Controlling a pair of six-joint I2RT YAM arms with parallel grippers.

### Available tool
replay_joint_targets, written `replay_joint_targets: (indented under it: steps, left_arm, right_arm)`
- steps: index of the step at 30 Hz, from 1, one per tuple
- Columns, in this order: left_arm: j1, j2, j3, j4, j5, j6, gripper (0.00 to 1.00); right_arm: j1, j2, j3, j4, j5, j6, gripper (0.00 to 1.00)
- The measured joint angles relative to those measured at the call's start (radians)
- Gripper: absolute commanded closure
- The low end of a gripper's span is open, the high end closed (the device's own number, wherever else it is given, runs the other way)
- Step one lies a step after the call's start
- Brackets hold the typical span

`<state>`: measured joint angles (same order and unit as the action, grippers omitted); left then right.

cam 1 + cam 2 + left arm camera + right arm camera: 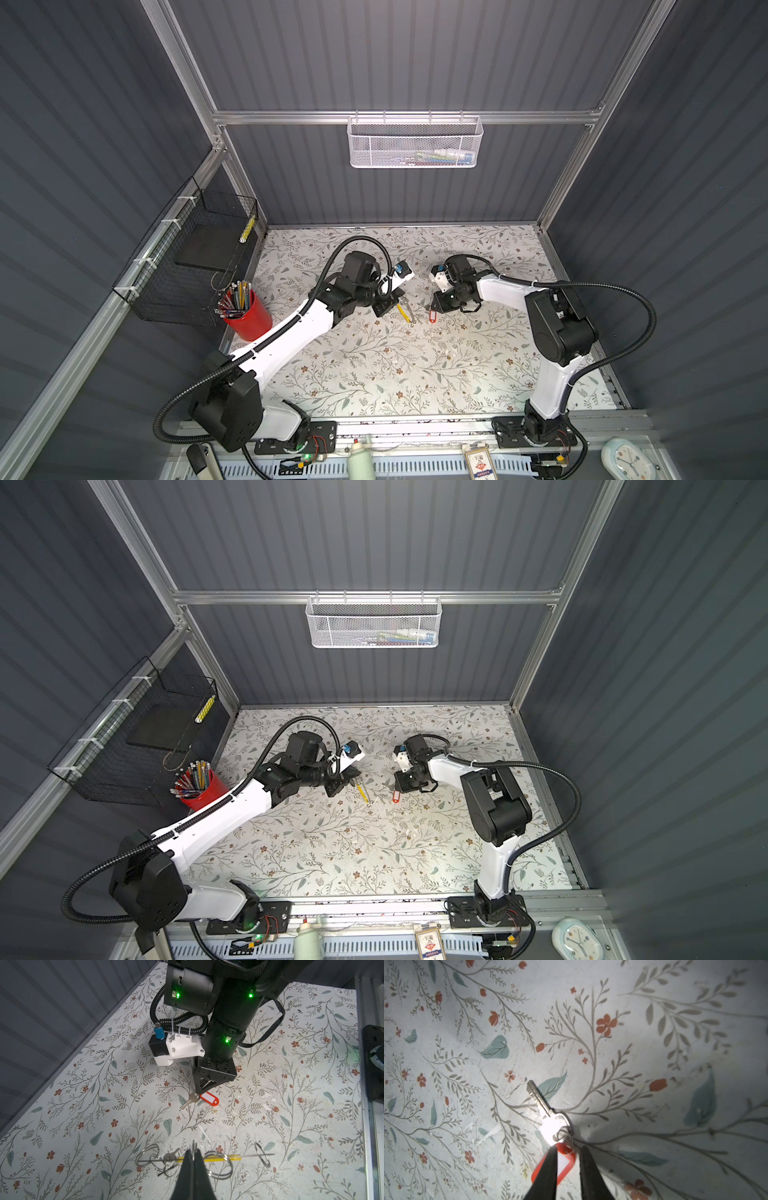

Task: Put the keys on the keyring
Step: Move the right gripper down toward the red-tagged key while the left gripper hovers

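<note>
Two risks from here.

1) Right end effector (569, 1148) straddles the ring end of the red tag (565, 1164). Jaws are only part-closed: one finger overlaps the tag, and a sliver of gap shows at the other. I can't see a firm clamp. If it closes off-centre, the flat tag likely skids on the surface (654, 1043) or pivots out. The key (542, 1105) lies flat, lower centre of the right wrist frame, blade pointing upper left. Lifted, it would dangle off its small loop and swing, which makes threading messy.

2) Left end effector (193, 1153) is fully closed, pinching the thin metal of the keyring (232, 1158) at bottom centre of the left wrist frame. The yellow segment sits right of the fingers. Thin wire can rotate in a pinch, so the hoop may drift. The small split rings (262, 1157) on it could snag.

In both top views the tag and the hoop sit mid-frame, near but apart.
</note>
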<state>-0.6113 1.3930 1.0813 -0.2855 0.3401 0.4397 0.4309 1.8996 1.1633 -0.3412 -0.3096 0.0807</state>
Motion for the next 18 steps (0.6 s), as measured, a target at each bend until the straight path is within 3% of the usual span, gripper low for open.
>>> replay_joint_targets:
  steps: [5,18]
  left_arm:
    - [0.005,0.0,0.0,0.0,-0.001,0.0,1.0]
    - [0.005,0.0,0.0,0.0,-0.001,0.0,1.0]
  right_arm:
    - [0.005,0.003,0.0,0.0,0.0,0.002,0.79]
    - [0.015,0.019,0.0,0.003,-0.001,0.006,0.94]
